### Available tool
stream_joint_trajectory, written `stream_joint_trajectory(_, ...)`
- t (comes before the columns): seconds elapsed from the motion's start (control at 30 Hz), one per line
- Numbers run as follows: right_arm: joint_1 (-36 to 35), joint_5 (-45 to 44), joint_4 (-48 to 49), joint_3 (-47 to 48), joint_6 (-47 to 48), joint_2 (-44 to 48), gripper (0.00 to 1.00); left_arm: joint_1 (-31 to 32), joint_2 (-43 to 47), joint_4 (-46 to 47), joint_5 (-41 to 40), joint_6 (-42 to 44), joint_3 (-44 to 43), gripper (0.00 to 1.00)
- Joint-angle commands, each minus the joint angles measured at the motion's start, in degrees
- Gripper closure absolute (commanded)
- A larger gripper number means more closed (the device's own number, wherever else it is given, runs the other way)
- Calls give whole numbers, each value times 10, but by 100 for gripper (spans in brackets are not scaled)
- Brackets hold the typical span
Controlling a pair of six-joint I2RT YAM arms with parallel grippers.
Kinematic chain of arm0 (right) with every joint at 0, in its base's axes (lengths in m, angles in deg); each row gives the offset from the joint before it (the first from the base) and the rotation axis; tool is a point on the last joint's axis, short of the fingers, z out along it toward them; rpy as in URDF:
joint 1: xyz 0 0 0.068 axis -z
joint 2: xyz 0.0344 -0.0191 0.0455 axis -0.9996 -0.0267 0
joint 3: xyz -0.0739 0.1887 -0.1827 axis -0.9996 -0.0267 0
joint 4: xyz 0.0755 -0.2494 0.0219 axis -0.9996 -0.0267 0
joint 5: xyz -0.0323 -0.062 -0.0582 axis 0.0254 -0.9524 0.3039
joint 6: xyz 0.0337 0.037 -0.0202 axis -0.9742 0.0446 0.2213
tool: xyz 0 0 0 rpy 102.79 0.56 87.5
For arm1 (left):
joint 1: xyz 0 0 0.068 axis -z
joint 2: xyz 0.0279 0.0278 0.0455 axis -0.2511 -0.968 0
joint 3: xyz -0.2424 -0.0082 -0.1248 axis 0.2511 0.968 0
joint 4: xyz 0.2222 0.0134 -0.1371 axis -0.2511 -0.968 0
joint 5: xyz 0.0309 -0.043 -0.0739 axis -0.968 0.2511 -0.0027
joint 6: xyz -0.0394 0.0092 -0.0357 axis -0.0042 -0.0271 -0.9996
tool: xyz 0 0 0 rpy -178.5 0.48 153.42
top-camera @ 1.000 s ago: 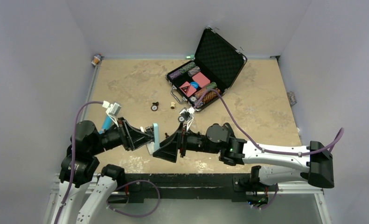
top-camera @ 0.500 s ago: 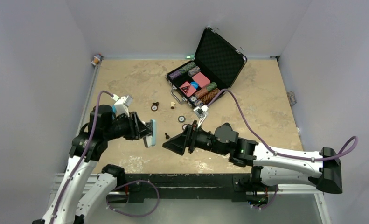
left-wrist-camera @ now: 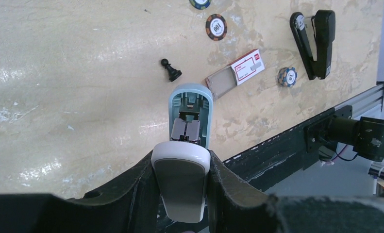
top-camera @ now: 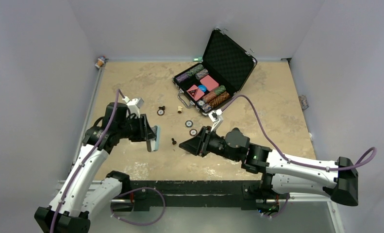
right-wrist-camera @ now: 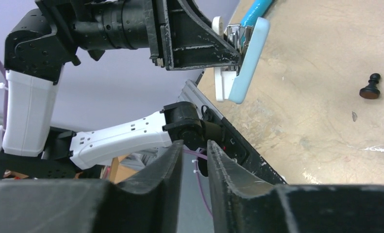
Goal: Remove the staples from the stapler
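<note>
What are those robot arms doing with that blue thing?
The left gripper is clamped on a pale teal stapler, swung open so the metal part inside shows. The right gripper hangs close by, fingers nearly together with nothing seen between them. No loose staples show. A black stapler lies untouched on the table.

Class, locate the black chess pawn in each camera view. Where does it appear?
Top external: black pawn just left of centre.
Left wrist: upper centre, beyond the teal stapler.
Right wrist: right edge.
Shared landmark: the teal stapler beside it.
</note>
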Motion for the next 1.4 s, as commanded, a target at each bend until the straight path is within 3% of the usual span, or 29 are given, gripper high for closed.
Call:
stream_joint_trajectory(0.0, 9, -11, 11, 17, -1, -18, 77, -4, 5, -29, -7, 39, -43, 100)
stream_joint_trajectory(0.13, 13, 5, 21, 74, 11, -91, 100, -3, 26, -12, -48, 28, -11, 100)
stream_joint_trajectory(0.4, 23, 21, 33, 192, 7, -231, 100, -3, -21, -34, -80, 26, -24, 100)
stream_joint_trajectory(0.77, 51, 61, 13, 262, -34, -351, 100, -3, -47, -29, -71, 25, -20, 100)
stream_joint_trajectory(1.37, 70, 86, 23, 302, -39, -423, 100, -3, -55, -29, -69, 26, -20, 100)
